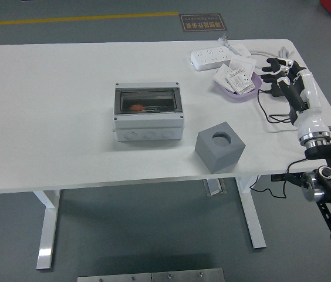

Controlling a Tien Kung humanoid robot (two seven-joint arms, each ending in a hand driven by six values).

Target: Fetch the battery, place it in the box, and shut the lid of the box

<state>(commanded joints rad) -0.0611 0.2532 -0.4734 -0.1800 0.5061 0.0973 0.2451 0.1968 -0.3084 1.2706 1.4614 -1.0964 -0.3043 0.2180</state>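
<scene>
A grey box [148, 113] with a dark see-through lid lies in the middle of the white table [48, 117]; the lid is down and something orange shows through it. A purple bowl [239, 87] at the back right holds white battery packs [238, 78]. My right hand [274, 70] comes in from the right, fingers spread and empty, just right of the bowl and above a black plug. The left arm is out of sight.
A grey cube [219, 146] with a round hole on top stands right of the box near the front edge. A white power strip [214, 57] lies behind the bowl. Black cables [277, 117] run along the table's right edge.
</scene>
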